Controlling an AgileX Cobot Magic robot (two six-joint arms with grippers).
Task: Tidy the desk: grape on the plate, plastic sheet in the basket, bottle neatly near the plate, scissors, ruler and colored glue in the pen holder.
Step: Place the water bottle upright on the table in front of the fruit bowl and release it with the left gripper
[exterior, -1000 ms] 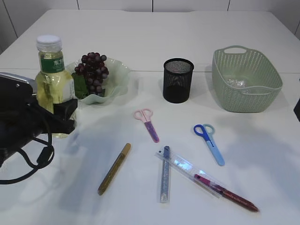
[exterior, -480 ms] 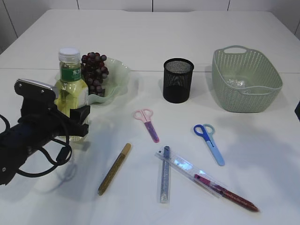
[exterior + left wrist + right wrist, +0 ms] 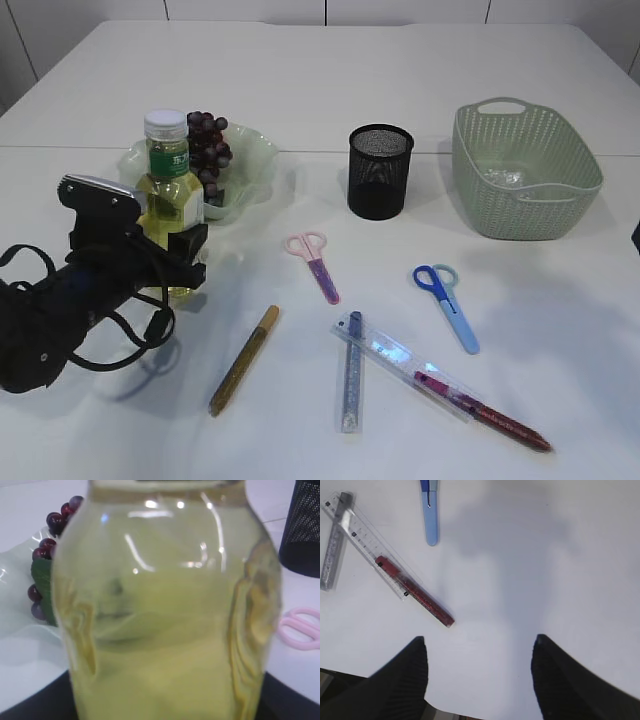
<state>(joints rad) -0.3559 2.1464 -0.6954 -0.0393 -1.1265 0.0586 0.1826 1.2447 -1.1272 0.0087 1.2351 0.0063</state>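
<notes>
Bottle [image 3: 170, 195] now rightward beside plate [image 3: 250, 160], upright (cap up), clamped in left jaws.

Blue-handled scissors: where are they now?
In the exterior view, the blue-handled scissors lie right of centre on the table, between the pink scissors and the green basket.

Plenty of bare white table [image 3: 560, 330] on the right side. The centre's cluttered: pink scissors [image 3: 314, 262], blue scissors [image 3: 446, 304], clear plastic ruler [image 3: 405, 364] and glitter glue sticks [image 3: 351, 371] lie scattered in front of the black mesh pen holder [image 3: 380, 171].
</notes>
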